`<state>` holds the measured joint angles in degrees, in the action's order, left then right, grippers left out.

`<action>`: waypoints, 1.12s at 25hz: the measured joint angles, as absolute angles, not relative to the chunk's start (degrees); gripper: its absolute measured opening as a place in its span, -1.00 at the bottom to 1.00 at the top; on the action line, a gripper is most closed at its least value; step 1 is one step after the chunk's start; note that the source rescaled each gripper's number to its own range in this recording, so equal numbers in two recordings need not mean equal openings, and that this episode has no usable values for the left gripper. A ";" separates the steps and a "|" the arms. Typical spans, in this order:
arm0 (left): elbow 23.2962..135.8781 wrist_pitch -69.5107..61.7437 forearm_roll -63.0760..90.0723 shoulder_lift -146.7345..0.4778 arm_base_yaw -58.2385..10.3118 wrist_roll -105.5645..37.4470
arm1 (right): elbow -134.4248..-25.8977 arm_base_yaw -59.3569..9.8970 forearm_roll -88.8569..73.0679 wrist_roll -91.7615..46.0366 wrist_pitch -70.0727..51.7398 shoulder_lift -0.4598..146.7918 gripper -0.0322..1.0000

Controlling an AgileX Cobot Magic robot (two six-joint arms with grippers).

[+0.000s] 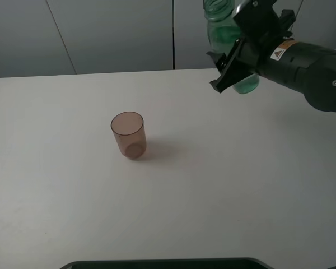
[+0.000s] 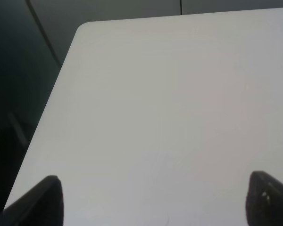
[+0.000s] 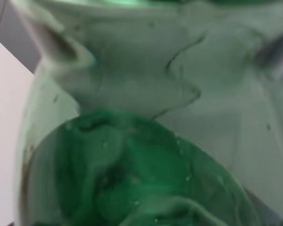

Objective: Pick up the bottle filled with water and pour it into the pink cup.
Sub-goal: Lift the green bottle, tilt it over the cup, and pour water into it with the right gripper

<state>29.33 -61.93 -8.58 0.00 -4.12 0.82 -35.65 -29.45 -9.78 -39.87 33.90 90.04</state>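
Bottle (image 1: 220, 27): held in the air, clear of the counter (image 1: 241, 196), above its far right part near the far edge. The top is cut off by the picture's edge. In the right wrist view the green-tinted body (image 3: 141, 155) fills nearly the whole picture.
Right gripper (image 1: 235, 56): its jaws are clamped on the bottle's sides, about midway along the body.
Pink cup (image 1: 127, 134): stood upright on the counter, mouth up, a little left of the middle, well apart from the bottle and touched by nothing.
Left gripper (image 2: 155, 202): seen only in the left wrist view. The jaws are spread wide apart with nothing between them, over bare counter (image 2: 179, 94) near its far left corner.
Water level: it cannot be told.
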 joint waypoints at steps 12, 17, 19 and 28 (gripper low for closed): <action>29.33 -61.93 -8.58 0.00 -4.12 0.86 | -35.63 -41.61 -21.21 -61.62 34.14 95.17 -0.93; 29.33 -61.93 -8.58 0.00 -4.12 0.86 | -35.63 -43.33 -21.81 -65.97 34.32 98.70 -0.93; 29.33 -61.93 -8.58 0.00 -4.12 0.86 | -35.63 -43.33 -23.09 -67.32 35.27 99.84 -0.93; 29.33 -61.93 -8.58 0.00 -4.12 0.86 | -35.63 -43.33 -29.72 -72.29 37.30 103.09 -0.93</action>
